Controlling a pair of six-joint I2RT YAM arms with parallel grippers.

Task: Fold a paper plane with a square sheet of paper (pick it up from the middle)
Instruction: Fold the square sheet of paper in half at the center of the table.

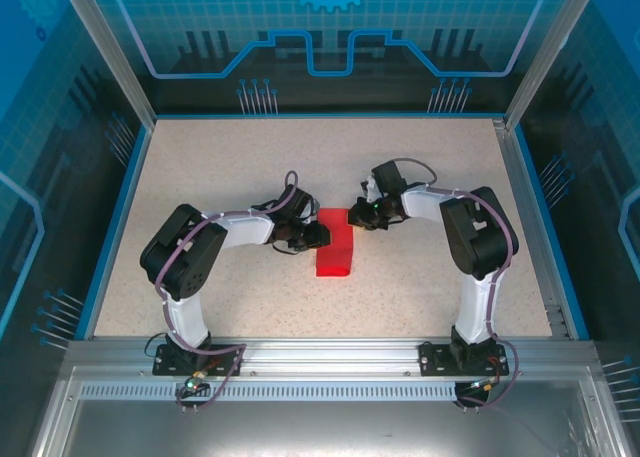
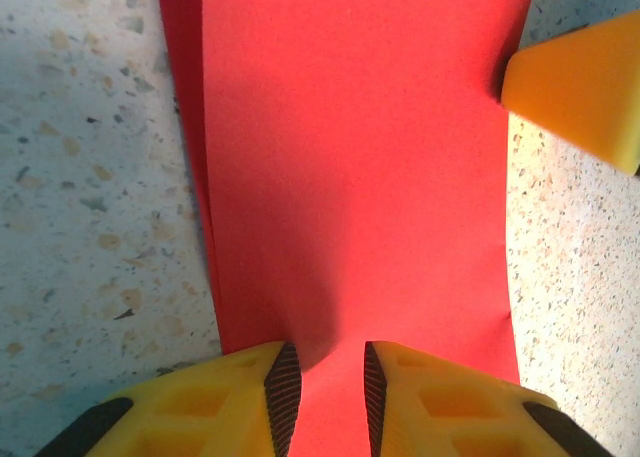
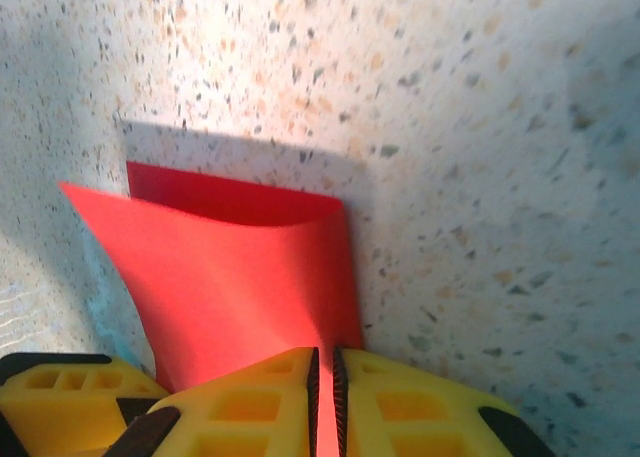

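Note:
The square sheet of paper (image 1: pixel 335 247) lies mid-table as a red strip folded narrower, long side running away from the arms. My left gripper (image 1: pixel 318 235) is over its left edge. In the left wrist view its jaws (image 2: pixel 323 397) stand open, and the red paper (image 2: pixel 350 157) passes flat beneath the gap. My right gripper (image 1: pixel 356 217) is at the strip's far right corner. Its jaws (image 3: pixel 324 397) are shut on the top layer of paper (image 3: pixel 230 277), which bows up off the lower layer. One right fingertip (image 2: pixel 580 92) shows at the paper's edge.
The speckled table (image 1: pixel 230 167) is bordered by a blue rim and metal frame posts, with glass walls behind. A metal rail (image 1: pixel 320 357) carrying both arm bases runs along the near edge. A left finger (image 3: pixel 60 397) sits close beside the right gripper.

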